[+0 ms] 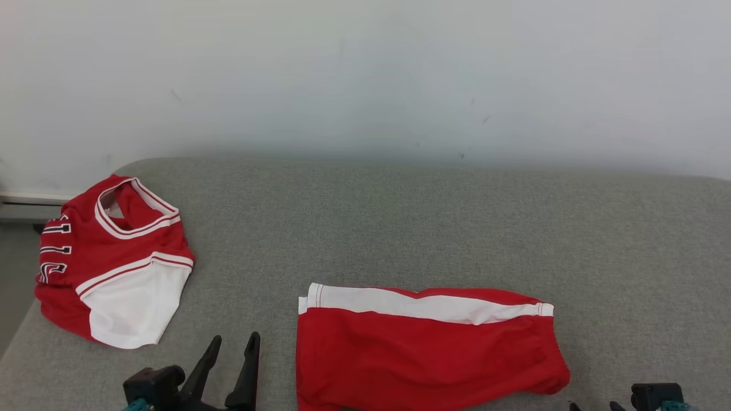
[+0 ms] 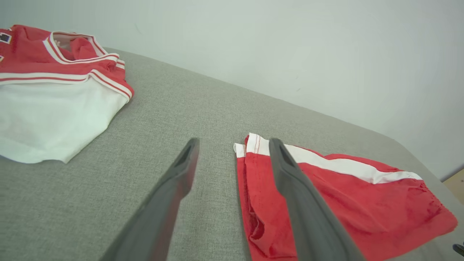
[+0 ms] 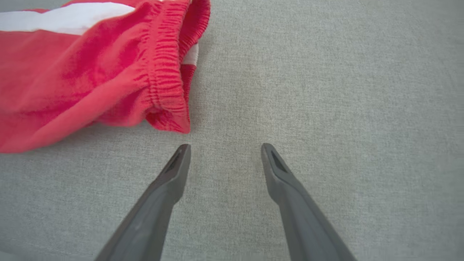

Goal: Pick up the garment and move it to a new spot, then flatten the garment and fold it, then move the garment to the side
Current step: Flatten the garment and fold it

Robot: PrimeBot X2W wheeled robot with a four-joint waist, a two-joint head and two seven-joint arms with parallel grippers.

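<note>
The garment [image 1: 422,354], a pair of red shorts with a white side stripe, lies folded in half on the grey fabric surface [image 1: 400,228]. It sits near the front edge, a little right of centre. Its elastic waistband points to the robot's right and its hemmed leg ends to the left.

The left gripper [image 1: 235,338] sits just beside the leg ends with its fingers spread wide and nothing between them. In the left wrist view [image 2: 233,143] one finger crosses the red cloth, but it seems to hang above the cloth rather than touch it.

The right gripper [image 3: 225,146] is also spread wide and empty, over bare fabric near the waistband corner.

A red and white jersey [image 1: 114,257] lies bunched at the far left of the surface, well apart from the shorts. A pale wall [image 1: 365,74] rises behind.
</note>
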